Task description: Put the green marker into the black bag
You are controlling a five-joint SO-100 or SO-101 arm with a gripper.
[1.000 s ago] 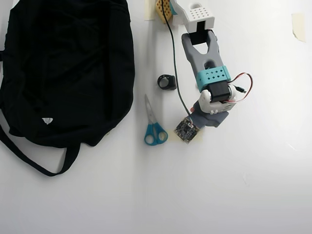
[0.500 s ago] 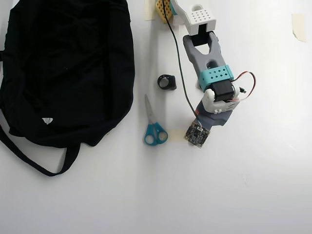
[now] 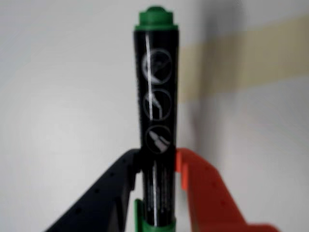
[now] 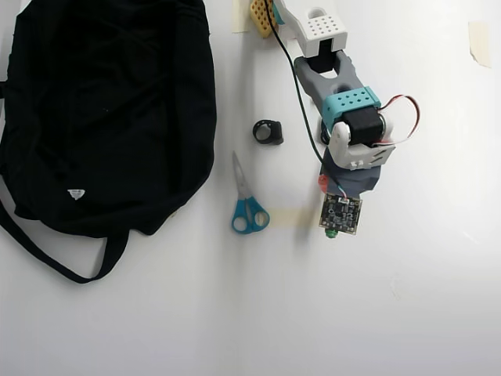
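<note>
In the wrist view the green marker stands upright between my gripper's fingers, a black finger on its left and an orange one on its right. The gripper is shut on its dark barrel, which bears white symbols and a green end on top. From overhead, only a green tip of the marker peeks out under the wrist camera board. The black bag lies far left, well apart from the gripper.
Blue-handled scissors lie between bag and arm. A small black ring-shaped object sits above them. The bag's strap loops toward the lower left. Beige tape strips mark the white table.
The arm has swung to the right in the overhead view, carrying the gripper farther from the scissors and the bag.
</note>
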